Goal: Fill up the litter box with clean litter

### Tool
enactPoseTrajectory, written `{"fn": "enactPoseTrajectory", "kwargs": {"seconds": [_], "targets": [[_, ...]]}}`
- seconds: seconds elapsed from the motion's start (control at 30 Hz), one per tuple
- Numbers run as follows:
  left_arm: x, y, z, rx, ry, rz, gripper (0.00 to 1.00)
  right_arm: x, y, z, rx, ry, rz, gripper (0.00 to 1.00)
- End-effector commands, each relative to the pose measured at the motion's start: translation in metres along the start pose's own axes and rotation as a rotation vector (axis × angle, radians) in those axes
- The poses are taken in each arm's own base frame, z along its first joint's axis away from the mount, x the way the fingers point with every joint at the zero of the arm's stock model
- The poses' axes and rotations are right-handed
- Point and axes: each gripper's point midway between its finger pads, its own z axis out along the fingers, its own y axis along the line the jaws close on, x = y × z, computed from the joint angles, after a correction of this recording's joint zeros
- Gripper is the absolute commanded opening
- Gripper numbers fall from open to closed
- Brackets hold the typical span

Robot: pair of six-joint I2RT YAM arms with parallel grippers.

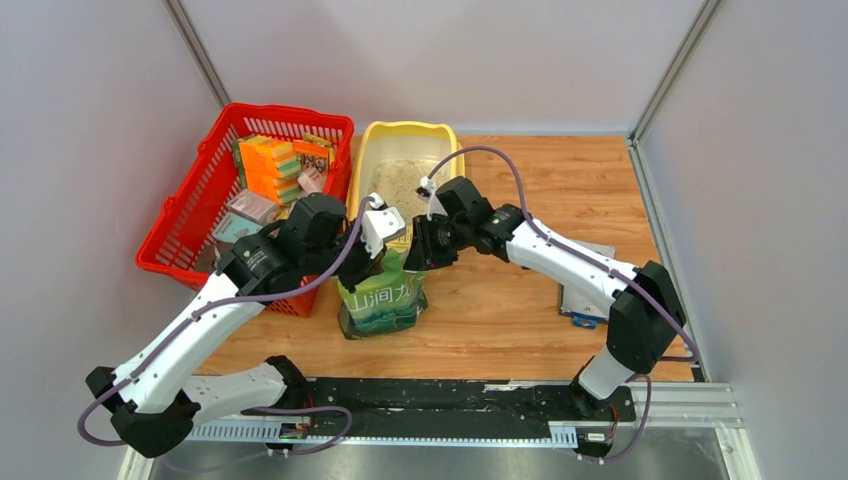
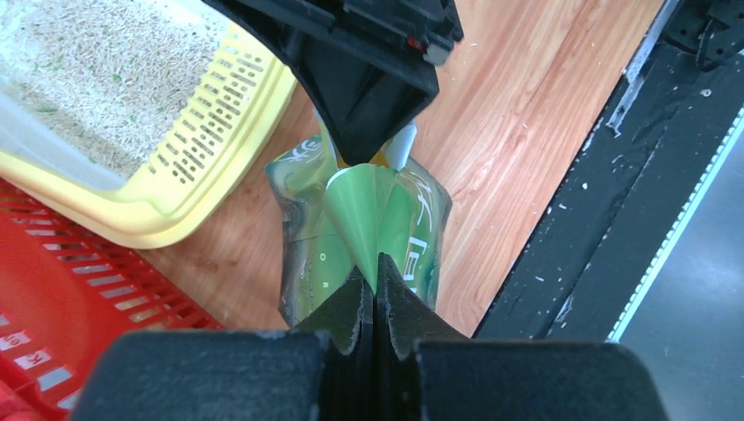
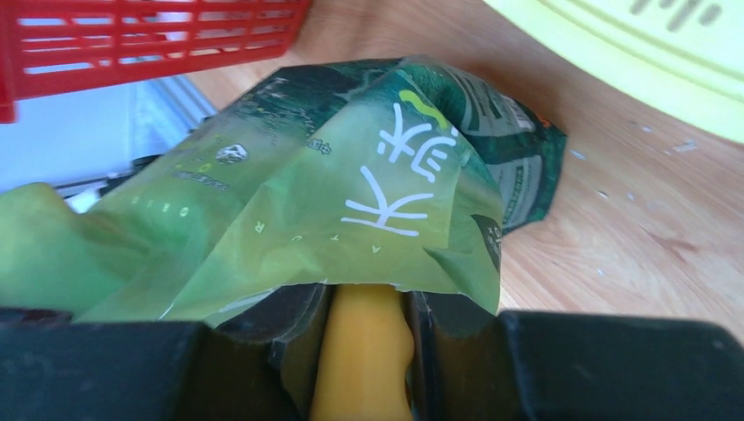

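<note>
On the desk (image 1: 520,300), just in front of the litter box (image 1: 405,127), the green pouch (image 1: 382,298) is standing upright. The left pincer (image 2: 375,282) is clenching one top edge and the right pincer (image 3: 364,303) is gripping a yellow piece at the pouch's mouth. Clean litter (image 2: 96,79) is already covering the box floor thinly, so the filling is looking partly done, with more pouring likely waiting.

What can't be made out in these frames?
- Top view: mouth of the green printed pouch, hidden under the left pincer and right pincer.
- Right wrist: yellow piece in the pincer's grip, too close to identify.
- Left wrist: far end of the pale yellow plastic litter tray, cut off by the edge.
- Any view: how full the pouch is.
</note>
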Motion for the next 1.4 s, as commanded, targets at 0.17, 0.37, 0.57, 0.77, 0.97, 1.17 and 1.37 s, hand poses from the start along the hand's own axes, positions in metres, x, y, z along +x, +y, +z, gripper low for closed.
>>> {"fn": "enactPoseTrajectory", "kwargs": {"seconds": [0.17, 0.37, 0.57, 0.77, 0.97, 1.17, 1.37], "targets": [[-0.075, 0.000, -0.058, -0.050, -0.308, 0.215, 0.00, -0.063, 0.042, -0.048, -0.368, -0.046, 0.054, 0.00], [-0.085, 0.010, -0.066, -0.078, -0.266, 0.342, 0.00, -0.069, 0.048, -0.076, -0.497, -0.029, 0.111, 0.00], [-0.096, 0.025, -0.068, -0.124, -0.215, 0.498, 0.00, -0.071, 0.027, -0.084, -0.648, 0.045, 0.240, 0.00], [-0.098, 0.033, -0.067, -0.143, -0.164, 0.533, 0.00, -0.081, 0.004, -0.096, -0.703, 0.035, 0.295, 0.00], [-0.089, 0.037, -0.064, -0.162, -0.129, 0.548, 0.00, -0.083, -0.010, -0.115, -0.683, -0.040, 0.295, 0.00], [-0.089, 0.038, -0.061, -0.165, -0.130, 0.549, 0.00, -0.086, -0.025, -0.127, -0.684, -0.131, 0.351, 0.00], [-0.087, 0.038, -0.055, -0.159, -0.120, 0.548, 0.00, -0.088, -0.032, -0.135, -0.623, -0.149, 0.317, 0.00]]}}
